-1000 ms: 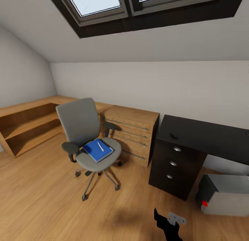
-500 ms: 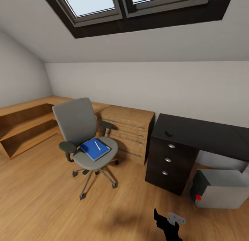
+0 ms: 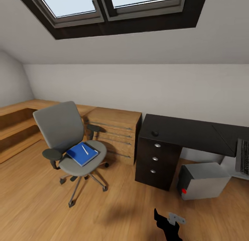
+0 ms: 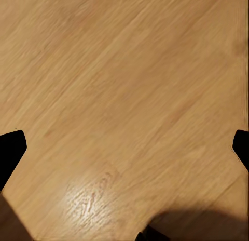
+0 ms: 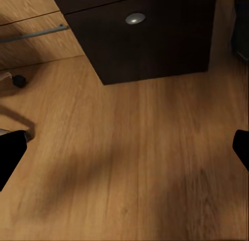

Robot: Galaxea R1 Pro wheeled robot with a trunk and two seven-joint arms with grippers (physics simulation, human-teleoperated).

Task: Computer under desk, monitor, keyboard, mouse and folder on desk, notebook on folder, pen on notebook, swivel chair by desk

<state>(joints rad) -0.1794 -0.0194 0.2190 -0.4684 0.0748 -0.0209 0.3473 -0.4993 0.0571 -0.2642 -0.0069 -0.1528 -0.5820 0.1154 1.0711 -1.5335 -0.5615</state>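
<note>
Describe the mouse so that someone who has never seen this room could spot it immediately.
Find the long black desk against the white wall, right of the wooden drawer chest. On the desktop's left end, above the three silver-knobbed drawers, sits the mouse: a small rounded black lump, the lone object on that end.

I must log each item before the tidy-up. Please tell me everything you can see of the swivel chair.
The swivel chair has a grey upholstered seat and tall back, dark armrests, and a chrome star base on casters. It stands upright on the wooden floor, left of the wooden drawer chest and apart from the desk. On its seat lies the blue folder with a white pen on top.
</note>
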